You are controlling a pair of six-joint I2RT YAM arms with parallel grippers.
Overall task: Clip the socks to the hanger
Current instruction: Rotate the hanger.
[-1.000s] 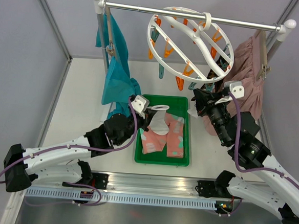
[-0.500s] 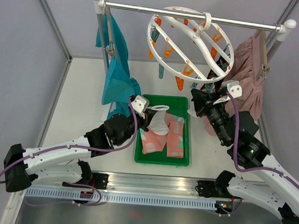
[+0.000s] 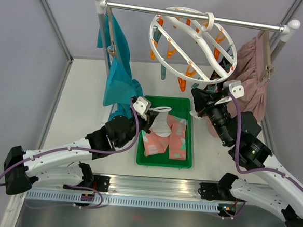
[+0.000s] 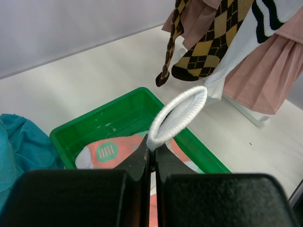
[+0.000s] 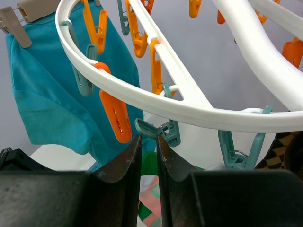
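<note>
Two hands up: the left hand (image 4: 152, 151) clamps a white sock (image 4: 182, 111) by its cuff over the green tray (image 4: 118, 101). The right hand (image 5: 149, 139), fingers nearly together, sits just under a teal clip (image 5: 166, 131) on the hanger (image 5: 189, 106), far centre.

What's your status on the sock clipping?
Left claw shut on white sock cuff over green tray. Right claw near-shut, empty, under hanger at a teal clip. No blocker seen.
</note>
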